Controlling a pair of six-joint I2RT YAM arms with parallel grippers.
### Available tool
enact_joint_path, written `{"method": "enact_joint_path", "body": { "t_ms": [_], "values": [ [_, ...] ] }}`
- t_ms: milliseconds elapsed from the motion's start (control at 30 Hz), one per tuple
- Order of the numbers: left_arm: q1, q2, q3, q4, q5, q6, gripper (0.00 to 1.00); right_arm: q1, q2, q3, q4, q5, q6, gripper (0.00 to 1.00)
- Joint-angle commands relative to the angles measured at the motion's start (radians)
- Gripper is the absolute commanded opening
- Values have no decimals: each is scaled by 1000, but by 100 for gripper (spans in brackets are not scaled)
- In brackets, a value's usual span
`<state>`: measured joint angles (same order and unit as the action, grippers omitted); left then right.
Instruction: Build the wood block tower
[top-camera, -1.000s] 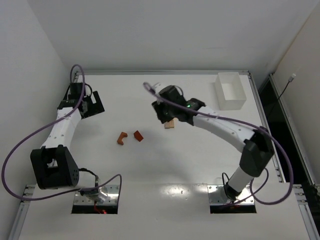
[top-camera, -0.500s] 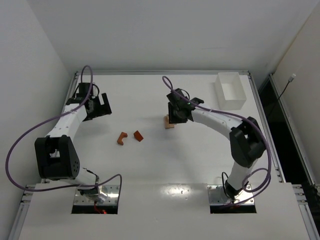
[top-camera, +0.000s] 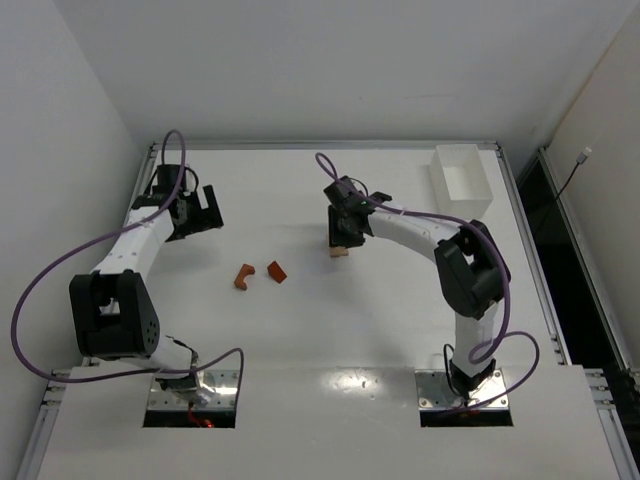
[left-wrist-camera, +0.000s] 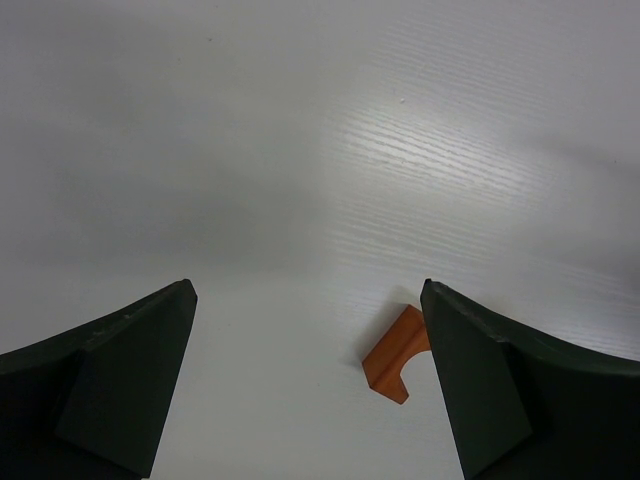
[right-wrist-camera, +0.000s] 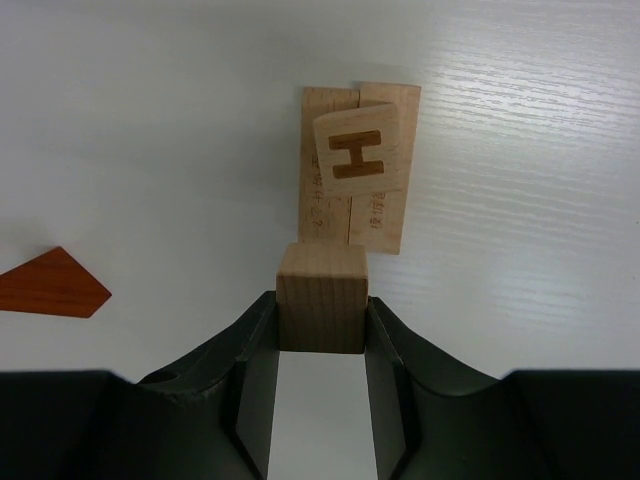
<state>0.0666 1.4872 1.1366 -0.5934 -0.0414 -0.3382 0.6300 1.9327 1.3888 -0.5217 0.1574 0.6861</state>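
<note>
My right gripper (right-wrist-camera: 321, 330) is shut on a pale tan cube (right-wrist-camera: 321, 298) and holds it just above and near the tower. The tower (right-wrist-camera: 358, 165) is two pale planks side by side with a tan cube marked H on top; in the top view it shows as a small tan stack (top-camera: 340, 247) under the right gripper (top-camera: 343, 224). A reddish-brown arch (top-camera: 244, 276) and a reddish-brown wedge (top-camera: 276, 271) lie left of it. The wedge's tip shows in the right wrist view (right-wrist-camera: 50, 284). My left gripper (top-camera: 197, 211) is open and empty, with the arch (left-wrist-camera: 398, 351) below by its right finger.
A white rectangular bin (top-camera: 460, 181) stands at the back right. The white walls close in on the left, back and right of the table. The arms' base plates sit at the near edge.
My right gripper has moved down over the tan stack, carrying the cube. My left arm shifted slightly right a second ago and has stayed still since.
</note>
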Motion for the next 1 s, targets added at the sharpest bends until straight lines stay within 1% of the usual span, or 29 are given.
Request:
{"method": "enact_joint_path", "body": {
  "t_ms": [0, 333, 667, 733, 767, 867, 900, 967],
  "values": [
    [-2, 5, 49, 20, 17, 4, 94, -6, 20, 49, 28, -9, 14, 0],
    [-2, 47, 86, 1, 35, 4, 94, -15, 84, 90, 28, 5, 4, 0],
    [7, 65, 86, 1, 54, 13, 94, -35, 112, 108, 19, 25, -23, 0],
    [7, 74, 86, 1, 54, 13, 94, -35, 112, 108, 19, 25, -23, 12],
    [7, 74, 86, 1, 54, 13, 94, -35, 112, 108, 19, 25, -23, 22],
    [7, 74, 95, 1, 54, 13, 94, -35, 121, 108, 19, 25, -23, 35],
    [7, 74, 95, 1, 54, 13, 94, -35, 121, 108, 19, 25, -23, 43],
    [7, 74, 95, -8, 54, 13, 94, -35, 121, 108, 19, 25, -23, 50]
  ]
}}
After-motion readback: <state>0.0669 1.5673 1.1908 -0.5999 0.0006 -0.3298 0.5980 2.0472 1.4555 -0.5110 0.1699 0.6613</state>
